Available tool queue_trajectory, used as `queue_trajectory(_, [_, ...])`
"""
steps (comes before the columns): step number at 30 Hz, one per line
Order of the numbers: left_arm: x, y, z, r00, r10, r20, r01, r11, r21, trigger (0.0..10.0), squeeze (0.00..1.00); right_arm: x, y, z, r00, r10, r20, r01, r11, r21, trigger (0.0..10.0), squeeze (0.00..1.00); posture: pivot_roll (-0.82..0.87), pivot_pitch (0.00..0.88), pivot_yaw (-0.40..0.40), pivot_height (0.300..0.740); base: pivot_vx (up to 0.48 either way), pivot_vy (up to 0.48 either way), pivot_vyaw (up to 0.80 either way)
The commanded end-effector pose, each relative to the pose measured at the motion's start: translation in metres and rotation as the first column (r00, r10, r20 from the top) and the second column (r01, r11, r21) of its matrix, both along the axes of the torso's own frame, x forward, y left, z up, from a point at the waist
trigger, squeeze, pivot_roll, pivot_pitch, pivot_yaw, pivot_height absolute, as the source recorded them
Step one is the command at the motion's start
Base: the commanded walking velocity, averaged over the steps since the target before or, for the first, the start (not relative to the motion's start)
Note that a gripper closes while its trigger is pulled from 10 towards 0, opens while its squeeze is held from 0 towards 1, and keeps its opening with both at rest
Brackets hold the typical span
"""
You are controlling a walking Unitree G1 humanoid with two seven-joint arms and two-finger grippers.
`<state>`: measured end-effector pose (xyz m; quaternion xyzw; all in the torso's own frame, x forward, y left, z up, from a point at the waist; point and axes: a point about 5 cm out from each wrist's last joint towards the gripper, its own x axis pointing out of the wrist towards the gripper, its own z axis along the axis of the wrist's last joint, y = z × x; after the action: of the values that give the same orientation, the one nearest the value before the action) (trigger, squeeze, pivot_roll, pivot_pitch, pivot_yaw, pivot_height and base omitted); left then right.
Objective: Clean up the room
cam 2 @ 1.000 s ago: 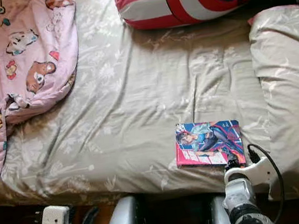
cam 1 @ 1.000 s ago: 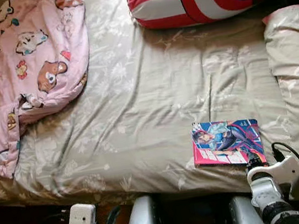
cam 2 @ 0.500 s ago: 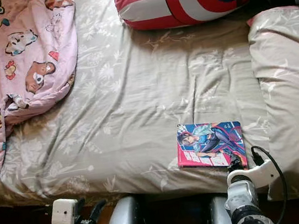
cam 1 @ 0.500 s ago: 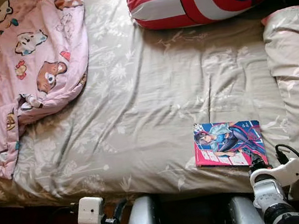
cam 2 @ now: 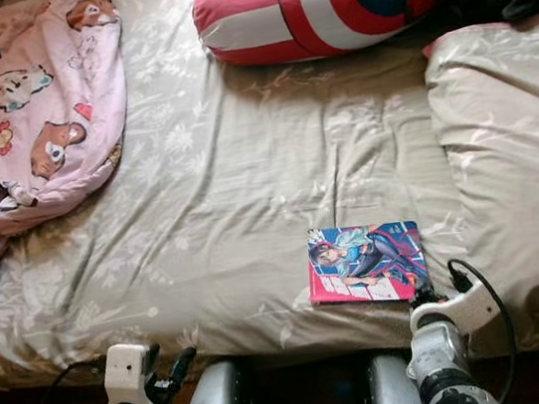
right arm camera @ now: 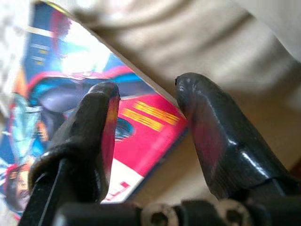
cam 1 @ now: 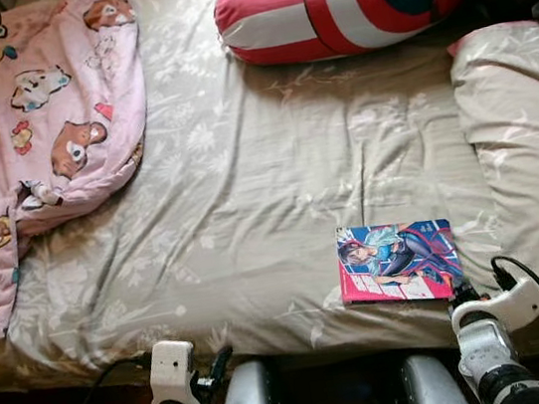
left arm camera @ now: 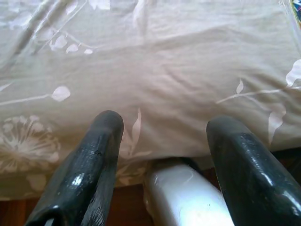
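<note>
Right gripper [right arm camera: 146,101]: fingers parted, straddling the comic book's [cam 1: 396,261] near corner, apparently lined up to pinch it
Comic book: flat on bed sheet [cam 1: 247,185], five o'clock, near the edge
Left gripper [left arm camera: 164,141]: spread, empty, low at seven o'clock

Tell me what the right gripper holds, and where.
Nothing yet: the right gripper is open, straddling the near corner of the colourful illustrated book on the bed.

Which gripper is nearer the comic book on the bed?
Right. The right gripper is open at the comic book's near corner, fingers straddling its edge. The left gripper is open too, low at the bed's front edge, well to the book's left.
</note>
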<state>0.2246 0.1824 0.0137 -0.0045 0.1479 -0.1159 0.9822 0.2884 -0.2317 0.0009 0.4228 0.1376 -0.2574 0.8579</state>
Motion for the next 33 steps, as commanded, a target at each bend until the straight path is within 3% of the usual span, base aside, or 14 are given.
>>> queue_trajectory(1, [-0.01,0.006,-0.013,0.998,0.021,-0.053,-0.02,1.0,0.019,10.0,0.0,-0.003,0.006,-0.006,0.999,0.04,-0.025,-0.04,0.999,-0.001,10.0,0.0,0.14,0.168,0.089,0.637,0.0,0.0,0.0])
queue_trajectory(5, [-0.004,0.004,-0.016,0.998,0.025,-0.052,-0.024,1.0,0.015,10.0,0.0,0.001,0.009,-0.001,0.994,0.106,0.007,-0.106,0.993,-0.056,10.0,0.0,0.13,0.147,0.08,0.637,0.0,0.0,0.0])
queue_trajectory(8, [0.0,0.002,-0.019,0.998,0.033,-0.054,-0.033,0.999,0.007,10.0,0.0,0.003,0.009,0.004,0.985,0.171,0.019,-0.166,0.973,-0.162,10.0,0.0,0.12,0.118,0.066,0.637,0.0,0.0,0.0])
queue_trajectory(10, [0.003,0.003,-0.02,0.997,0.054,-0.058,-0.054,0.999,-0.005,10.0,0.0,0.004,0.009,0.007,0.976,0.219,0.017,-0.207,0.946,-0.25,10.0,0.0,0.11,0.103,0.061,0.637,0.0,0.0,0.0])
queue_trajectory(12, [0.009,0.004,-0.023,0.993,0.098,-0.071,-0.1,0.995,-0.03,10.0,0.0,0.005,0.011,0.013,0.951,0.309,0.019,-0.277,0.875,-0.397,10.0,0.0,0.09,0.069,0.048,0.637,0.0,0.0,0.0])
queue_trajectory(17, [0.016,0.004,-0.023,0.99,0.123,-0.074,-0.127,0.991,-0.048,10.0,0.0,0.0,0.008,0.013,0.937,0.35,0.005,-0.308,0.829,-0.466,10.0,0.0,0.07,0.039,0.035,0.637,0.0,0.0,0.0])
queue_trajectory(25, [0.022,0.001,-0.032,0.983,0.146,-0.111,-0.152,0.987,-0.054,10.0,0.0,-0.035,0.007,-0.016,0.94,0.333,-0.069,-0.33,0.844,-0.423,10.0,0.0,0.05,0.0,0.019,0.637,0.0,0.0,0.0])
queue_trajectory(26, [0.022,0.001,-0.034,0.981,0.149,-0.124,-0.156,0.986,-0.053,10.0,0.0,-0.043,0.009,-0.026,0.929,0.339,-0.147,-0.369,0.829,-0.421,10.0,0.0,0.05,0.0,0.022,0.647,0.0,0.0,0.0])
queue_trajectory(31, [0.02,0.001,-0.041,0.975,0.153,-0.161,-0.161,0.986,-0.038,10.0,0.0,-0.067,0.028,-0.05,0.877,0.422,-0.229,-0.477,0.818,-0.321,10.0,0.0,0.04,0.0,0.028,0.672,0.0,0.0,0.0])
queue_trajectory(33, [0.019,0.001,-0.045,0.969,0.156,-0.192,-0.163,0.986,-0.025,10.0,0.0,-0.075,0.034,-0.057,0.843,0.455,-0.286,-0.53,0.792,-0.302,10.0,0.0,0.04,0.0,0.035,0.687,0.0,0.0,0.0])
